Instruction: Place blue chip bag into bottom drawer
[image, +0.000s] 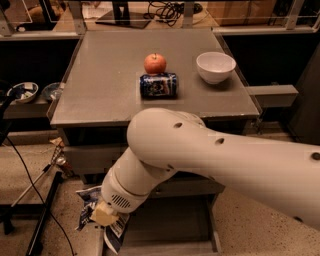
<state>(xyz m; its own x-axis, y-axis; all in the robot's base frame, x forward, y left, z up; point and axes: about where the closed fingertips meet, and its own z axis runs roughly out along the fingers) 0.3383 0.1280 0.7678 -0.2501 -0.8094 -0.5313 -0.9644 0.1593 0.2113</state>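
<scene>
Camera view: the end effector (104, 216), low at the near left below the bench (110, 85), is closed on the blue chip bag (88, 202), which hangs crumpled around it, long axis roughly vertical. The bottom drawer (170, 225) stands pulled out just to the right, with the bag over its left rail and partly outside it. The coming move probably calls for a short shift right and down. The drawer tray looks bare; the arm (225, 160) crosses above it. The apple (155, 63), can (158, 85) and bowl (215, 66) lie far off.
</scene>
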